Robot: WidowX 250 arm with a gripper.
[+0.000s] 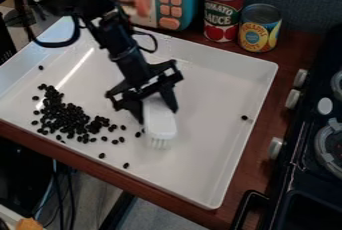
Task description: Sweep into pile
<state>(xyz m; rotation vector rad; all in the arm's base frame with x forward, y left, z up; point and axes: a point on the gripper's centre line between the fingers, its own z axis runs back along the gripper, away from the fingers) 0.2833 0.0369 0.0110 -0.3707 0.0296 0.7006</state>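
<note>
The one camera looks down at a steep slant from above the near edge of the bench (294, 59), facing across the white tray (210, 84) toward the cans (259, 29) and the wall (304, 4) behind. It sits near enough for the tray to span most of the view, skewed, its left end cut off. The stove (300, 141) is cropped at right; floor (148, 216) shows below the bench.

Beans (65, 117) lie mostly left of the brush (159, 119) in the tray (217, 86), cans (259, 28) behind, stove (300, 144) right.
</note>
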